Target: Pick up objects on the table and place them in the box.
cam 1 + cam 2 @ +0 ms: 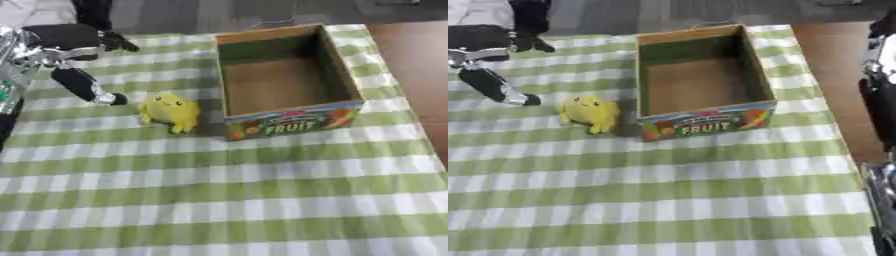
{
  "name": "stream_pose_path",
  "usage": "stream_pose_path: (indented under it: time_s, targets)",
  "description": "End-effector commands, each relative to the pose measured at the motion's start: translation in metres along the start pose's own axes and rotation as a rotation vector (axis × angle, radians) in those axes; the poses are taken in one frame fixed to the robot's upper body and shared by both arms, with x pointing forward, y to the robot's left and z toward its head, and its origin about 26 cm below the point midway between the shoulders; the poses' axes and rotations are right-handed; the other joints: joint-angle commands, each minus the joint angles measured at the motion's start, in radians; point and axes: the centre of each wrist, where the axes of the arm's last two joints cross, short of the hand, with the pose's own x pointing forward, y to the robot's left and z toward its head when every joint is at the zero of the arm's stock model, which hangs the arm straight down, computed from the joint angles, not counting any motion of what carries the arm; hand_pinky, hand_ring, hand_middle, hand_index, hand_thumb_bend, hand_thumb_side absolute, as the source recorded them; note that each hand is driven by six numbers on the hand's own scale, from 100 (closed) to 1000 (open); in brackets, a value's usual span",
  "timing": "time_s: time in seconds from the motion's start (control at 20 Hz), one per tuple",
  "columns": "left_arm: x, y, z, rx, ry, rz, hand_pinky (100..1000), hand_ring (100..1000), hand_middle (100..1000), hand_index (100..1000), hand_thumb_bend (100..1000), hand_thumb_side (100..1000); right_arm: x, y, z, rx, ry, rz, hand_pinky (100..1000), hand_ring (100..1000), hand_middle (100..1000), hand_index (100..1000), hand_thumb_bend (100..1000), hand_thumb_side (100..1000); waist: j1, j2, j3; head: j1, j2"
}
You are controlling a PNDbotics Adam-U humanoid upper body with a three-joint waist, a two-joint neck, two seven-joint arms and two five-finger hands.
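Left hand (pixel 79 80) to the left of yellow toy (pixel 170 112), beside box (pixel 289 120)

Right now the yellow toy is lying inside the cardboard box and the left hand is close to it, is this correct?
Not quite. The yellow toy lies outside the cardboard box, on the checked cloth beside its left wall; the box looks empty. The left eye view shows this. The left hand is indeed close to the toy.

text: "FRUIT" | on: near front face of cardboard box (pixel 293 122) | smaller lettering above it: unreadable
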Motion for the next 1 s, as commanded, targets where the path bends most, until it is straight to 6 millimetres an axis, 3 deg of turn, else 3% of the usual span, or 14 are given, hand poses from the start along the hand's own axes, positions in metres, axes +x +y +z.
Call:
stream_pose_path:
  time_s: [0.05,0.25,0.45,0.65,0.85,1.0]
  targets:
    - [-0.004,0.013,0.003,-0.155,-0.079,-0.149,920,968,917,1000,540,594,0.007,-0.003,-0.005,0.007,-0.035,-0.005,785,832,550,871,100,590,0.000,-0.020,-0.003,0.005,-0.003]
    - [0.000,0.015,0.000,-0.151,-0.074,-0.201,919,977,931,1000,555,621,0.007,-0.002,-0.006,0.009,-0.035,-0.008,785,832,549,871,100,588,0.003,-0.019,-0.005,0.005,-0.005]
    - [0.001,0.003,-0.006,-0.128,-0.096,-0.190,926,957,916,1000,740,684,0.007,-0.002,-0.006,0.009,-0.036,-0.010,786,832,549,870,100,587,0.005,-0.019,-0.006,0.002,-0.009]
    - [-0.002,-0.010,-0.011,-0.141,-0.147,-0.160,943,965,933,1000,840,639,0.008,-0.002,-0.006,0.011,-0.037,-0.012,786,833,548,871,100,586,0.007,-0.017,-0.006,0.000,-0.011]
    - [-0.002,-0.014,-0.015,-0.106,-0.214,-0.137,952,946,932,1000,721,581,0.008,-0.002,-0.006,0.012,-0.036,-0.013,787,833,547,871,100,586,0.009,-0.015,-0.008,0.001,-0.013]
    - [-0.003,-0.020,-0.017,-0.060,-0.264,-0.102,957,926,928,1000,554,521,0.008,-0.002,-0.006,0.012,-0.036,-0.013,788,833,546,870,100,587,0.009,-0.013,-0.008,0.001,-0.014]
